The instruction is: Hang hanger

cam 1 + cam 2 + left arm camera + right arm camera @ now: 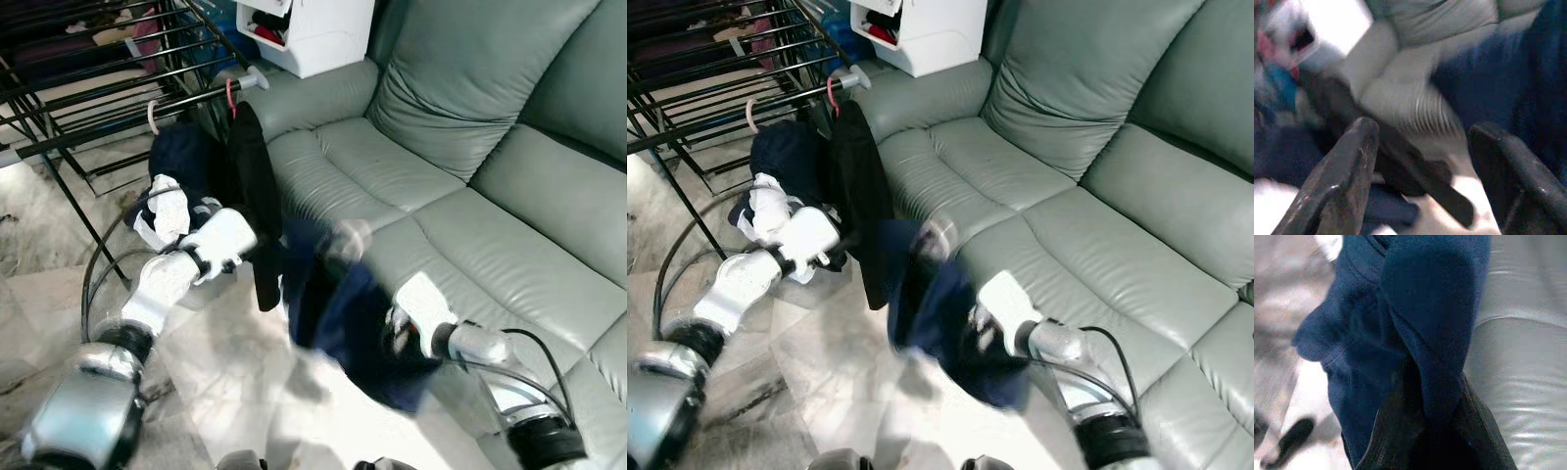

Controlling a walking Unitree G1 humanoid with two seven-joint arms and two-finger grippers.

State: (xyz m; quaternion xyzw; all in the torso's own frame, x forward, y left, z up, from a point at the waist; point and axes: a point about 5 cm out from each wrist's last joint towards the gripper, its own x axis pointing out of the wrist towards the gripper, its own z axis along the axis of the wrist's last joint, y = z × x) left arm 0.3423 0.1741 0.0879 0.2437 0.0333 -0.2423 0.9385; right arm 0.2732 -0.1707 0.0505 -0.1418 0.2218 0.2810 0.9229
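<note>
Nearest us in the left eye view, two silver arms reach forward over the pale floor (245, 382). Our right claw (392, 338) is buried in a navy garment (338, 318) that hangs at the front edge of the grey sofa (470, 196); a blurred pale knob, likely the hanger (350, 238), tops it, and the garment's long axis runs roughly vertical, top toward the sofa seat. Our left claw (250, 257) is beside a black garment (257, 196) hanging straight down from a red hook (231, 93) on the black rack (98, 88). A second, white hook (153, 116) carries a dark bundle (186, 162). A white cabinet (309, 34) stands behind the sofa arm.

Our right eye view shows the same scene; we count two hooks on the rack and three dark garments (931, 313) in all.

From the left wrist we see what the head does not: two black fingers (1347, 166) spread wide, released, with a dark strip (1415, 171) between them.

From the right wrist, the fingers (1396, 431) are clenched on a fold of navy cloth (1425, 323), sofa leather alongside.
</note>
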